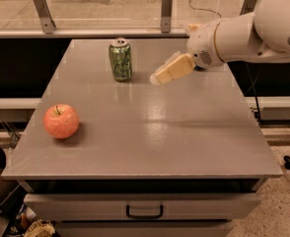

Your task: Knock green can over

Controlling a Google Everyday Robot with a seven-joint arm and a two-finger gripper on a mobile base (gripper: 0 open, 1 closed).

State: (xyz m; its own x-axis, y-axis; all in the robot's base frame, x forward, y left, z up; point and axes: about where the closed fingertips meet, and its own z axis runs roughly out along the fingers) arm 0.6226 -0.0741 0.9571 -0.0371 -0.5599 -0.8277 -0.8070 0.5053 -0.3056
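Note:
The green can (121, 59) stands upright on the far left-centre of the grey table (150, 132). It is light green with pale scribbly markings and a silver top. My gripper (157, 78) reaches in from the right on the white arm (248, 31). Its tan fingers point left toward the can. The tips are a short way to the right of the can, at about its lower half, and not touching it. The gripper holds nothing.
A red apple (61, 121) sits near the table's left front. The arm now hides the blue can at the far right. A drawer with a black handle (144, 212) is under the tabletop. A railing with metal posts (165, 9) runs behind the table.

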